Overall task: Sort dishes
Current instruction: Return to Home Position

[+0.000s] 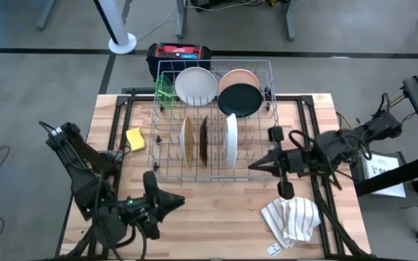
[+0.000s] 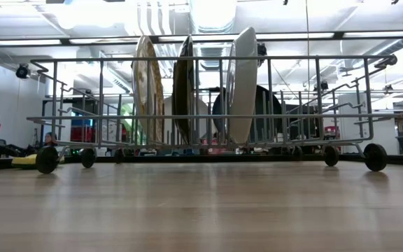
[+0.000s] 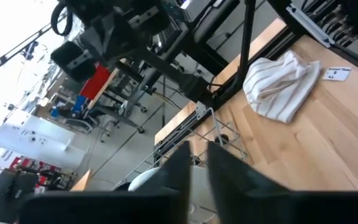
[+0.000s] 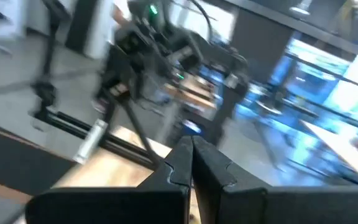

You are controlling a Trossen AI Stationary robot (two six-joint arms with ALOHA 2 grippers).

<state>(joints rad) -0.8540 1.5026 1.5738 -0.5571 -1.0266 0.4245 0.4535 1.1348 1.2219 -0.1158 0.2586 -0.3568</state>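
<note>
We find the dishes all in the wire dish rack [image 1: 169, 163] at the far middle of the table [image 1: 216, 217]. The speckled tan plate [image 1: 187, 140], the brown plate [image 1: 204, 140] and the larger white plate [image 1: 231, 138] stand on edge side by side in the near slots. Behind them lean the lime-green dish [image 1: 165, 90], a white dish [image 1: 196, 85], the peach dish [image 1: 242, 75] and the black dish [image 1: 239, 101], which overlaps the peach one. A yellow sponge [image 1: 136, 139] lies just outside the rack's left side (not in it), and a striped cloth [image 1: 290, 220] sits toward the near right. The left gripper [image 1: 178, 199] hangs over the near left of the table, its jaws slightly apart and holding nothing. The right gripper [image 1: 252, 167] hangs by the rack's near right corner, its jaws pressed together and empty.
</note>
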